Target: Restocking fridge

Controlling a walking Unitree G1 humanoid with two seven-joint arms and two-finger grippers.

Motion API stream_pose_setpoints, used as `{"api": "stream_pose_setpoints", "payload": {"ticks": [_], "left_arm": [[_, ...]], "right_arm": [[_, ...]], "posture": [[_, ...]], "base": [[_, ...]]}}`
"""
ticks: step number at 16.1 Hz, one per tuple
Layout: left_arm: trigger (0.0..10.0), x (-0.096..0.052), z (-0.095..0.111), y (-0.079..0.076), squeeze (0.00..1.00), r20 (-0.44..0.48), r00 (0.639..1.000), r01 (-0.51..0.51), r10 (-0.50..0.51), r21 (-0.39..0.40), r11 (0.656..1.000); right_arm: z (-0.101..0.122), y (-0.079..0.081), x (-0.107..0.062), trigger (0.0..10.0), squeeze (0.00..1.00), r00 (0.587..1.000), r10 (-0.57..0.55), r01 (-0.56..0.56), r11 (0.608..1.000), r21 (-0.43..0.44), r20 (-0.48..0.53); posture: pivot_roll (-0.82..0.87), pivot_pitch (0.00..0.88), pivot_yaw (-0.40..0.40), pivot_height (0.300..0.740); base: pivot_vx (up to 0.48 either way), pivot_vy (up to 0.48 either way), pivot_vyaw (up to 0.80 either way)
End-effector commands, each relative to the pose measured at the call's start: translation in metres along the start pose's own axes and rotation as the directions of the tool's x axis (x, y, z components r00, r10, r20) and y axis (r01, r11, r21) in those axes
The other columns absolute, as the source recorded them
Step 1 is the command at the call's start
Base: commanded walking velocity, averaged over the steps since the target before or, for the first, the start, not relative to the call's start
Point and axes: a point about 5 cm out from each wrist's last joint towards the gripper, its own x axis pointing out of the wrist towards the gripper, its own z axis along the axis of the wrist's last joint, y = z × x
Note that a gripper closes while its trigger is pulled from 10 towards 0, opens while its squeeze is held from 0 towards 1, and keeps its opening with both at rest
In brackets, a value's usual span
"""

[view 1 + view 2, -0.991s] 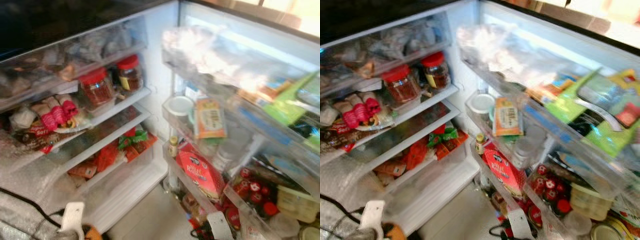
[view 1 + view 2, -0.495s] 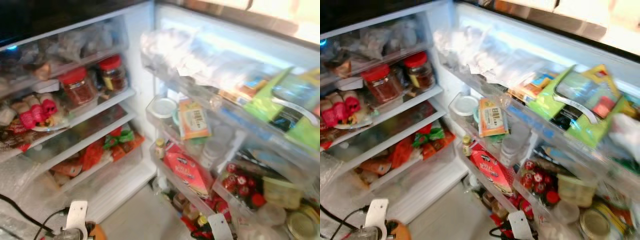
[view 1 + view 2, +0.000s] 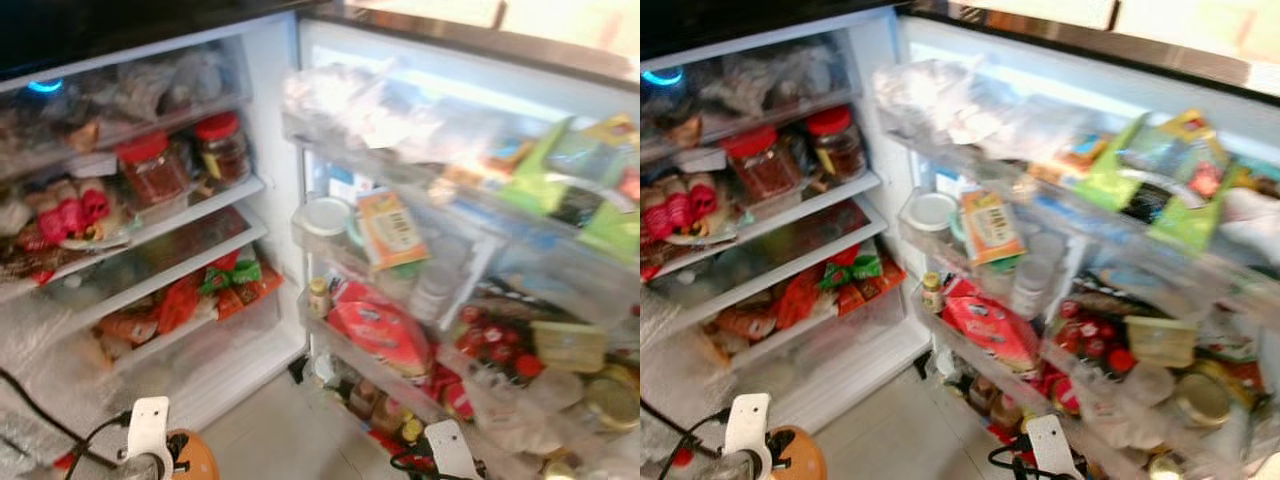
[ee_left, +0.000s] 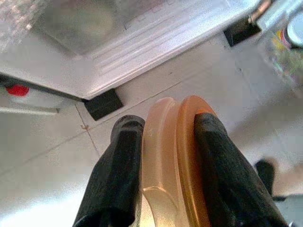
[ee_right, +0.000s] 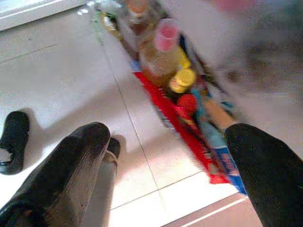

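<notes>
Clamped between the two black fingers [image 4: 118,179] of the left gripper [image 4: 163,175] is an orange lid or disc-shaped container [image 4: 177,156], held on edge low over the tiled floor [image 4: 142,94], in front of the open fridge [image 3: 270,120]. From the head views it peeks out at the bottom, beside the white wrist mount [image 3: 148,428]. The right gripper [image 5: 165,175] hangs with its fingers spread wide and empty above the floor, near bottles [image 5: 161,52] in the lowest door rack.

What matters for the next move is that the fridge's shelves [image 3: 160,215] lie above and ahead of the left gripper, slightly to its left, while the crowded door racks [image 3: 400,260] stand to the right. The left arm carries the load and is nearer the shelves, so the lift would likely go up and forward.
</notes>
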Motion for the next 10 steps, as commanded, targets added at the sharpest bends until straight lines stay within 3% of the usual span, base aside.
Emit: {"api": "stream_pose_setpoints", "payload": {"ticks": [1,3,6,10], "left_arm": [[10.0,-0.001,0.001,0.001,0.00,0.045,0.999,0.002,0.000,-0.035,0.999],[10.0,-0.002,0.002,0.000,0.00,0.079,0.997,0.014,-0.009,-0.058,0.998],[10.0,-0.003,0.003,-0.003,0.00,0.139,0.990,0.039,-0.018,-0.150,0.988],[10.0,-0.004,0.004,-0.012,0.00,0.214,0.972,0.164,-0.095,-0.330,0.930]], "right_arm": [[-0.003,0.004,0.000,10.0,0.00,1.000,0.011,-0.011,1.000,-0.002,-0.007],[-0.004,0.003,-0.001,10.0,0.00,1.000,0.014,-0.014,1.000,-0.011,-0.012],[-0.004,0.003,-0.001,10.0,0.00,1.000,0.018,-0.019,1.000,-0.022,-0.017],[0.002,-0.001,0.000,10.0,0.00,1.000,-0.013,0.013,0.999,-0.030,0.009]], "posture": [[-0.15,0.000,0.002,0.740],[-0.14,0.000,-0.003,0.740],[-0.13,0.000,-0.017,0.740],[-0.13,0.023,-0.027,0.740]], "base": [[0.000,0.000,0.00],[0.000,0.000,0.00],[0.000,0.000,0.00],[0.000,0.000,0.00]]}}
